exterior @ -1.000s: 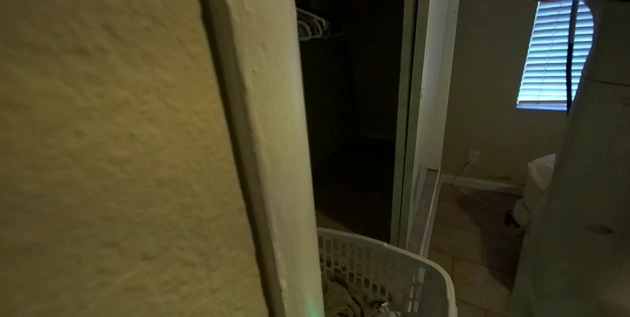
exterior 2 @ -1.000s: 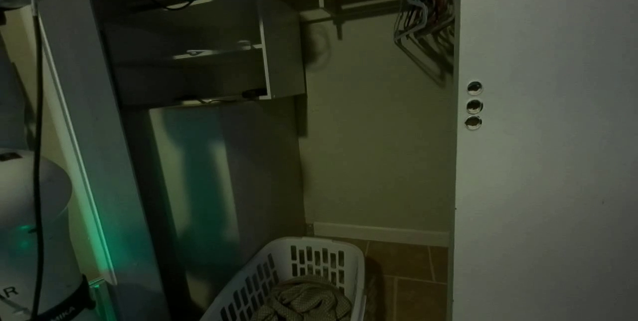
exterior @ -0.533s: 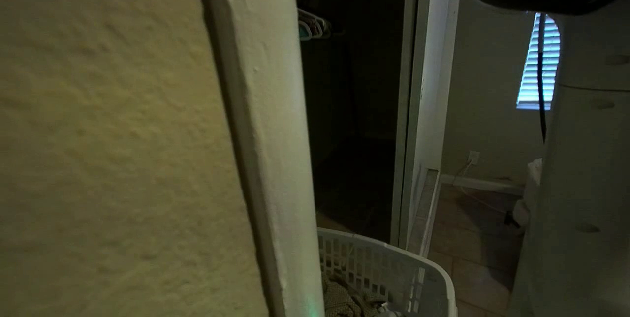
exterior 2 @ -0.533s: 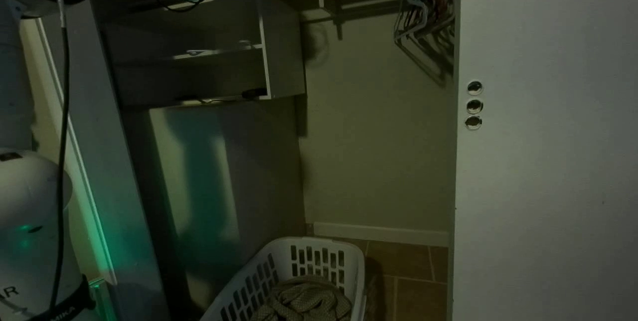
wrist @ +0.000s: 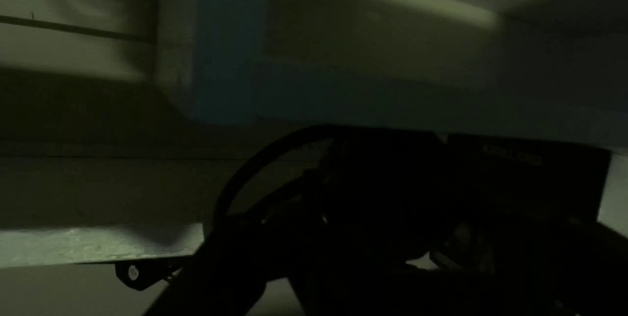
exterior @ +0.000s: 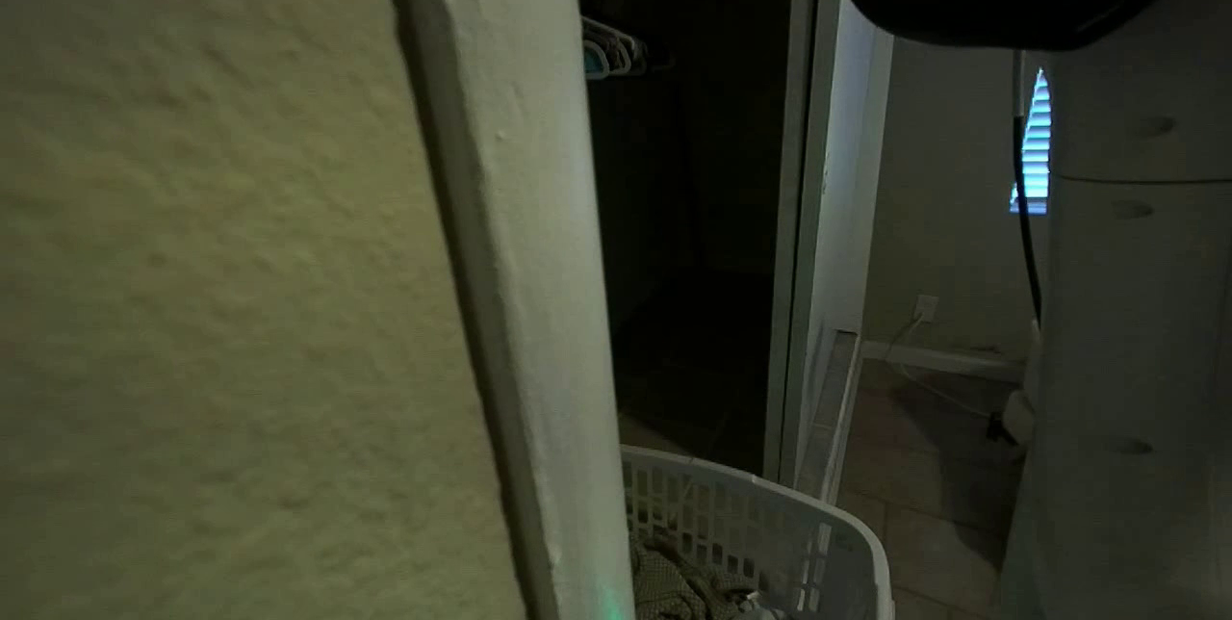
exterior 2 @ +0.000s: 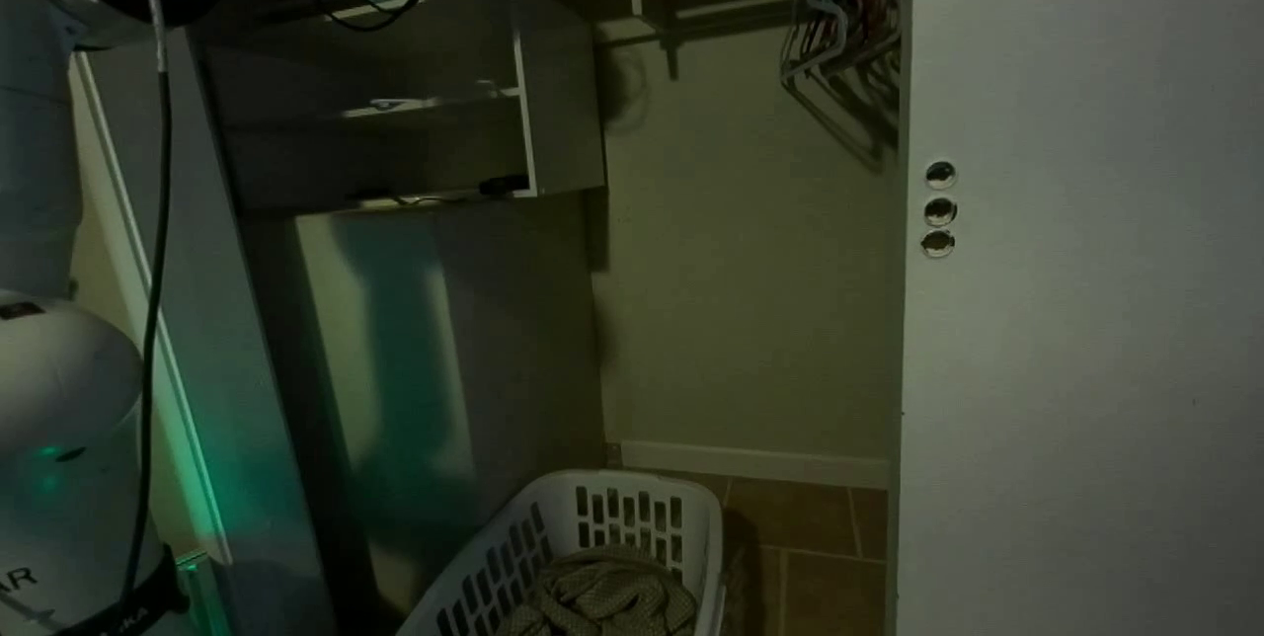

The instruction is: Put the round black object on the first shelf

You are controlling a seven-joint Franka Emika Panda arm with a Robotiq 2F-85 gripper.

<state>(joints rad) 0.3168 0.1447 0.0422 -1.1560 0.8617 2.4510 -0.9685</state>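
Dark outlines of my gripper (wrist: 375,237) rise from the lower edge of the wrist view, which seems to stand upside down. Between the fingers lies a black, partly rounded mass (wrist: 385,186), perhaps the round black object; a black loop (wrist: 274,154) curves off its left. Too little light falls there to show whether the jaws touch it. In an exterior view a white wall unit (exterior 2: 560,93) has a middle shelf (exterior 2: 434,104) and a lower shelf (exterior 2: 434,199); which is the first shelf is unclear. My hand is at the clutter above this unit, its fingers hard to make out.
A black box with pale lettering (wrist: 530,178) sits right of the mass. Cables (exterior 2: 365,19) hang over the unit's top. Hangers (exterior 2: 839,34) are on a rod to the right. A white laundry basket (exterior 2: 642,480) with cloth stands on the floor. A white door panel (exterior 2: 1076,320) borders the closet.
The arm has swung rightward in an exterior view, its hand still over the unit's top. A red thing there is now mostly covered or dark. Basket and shelves have not moved.
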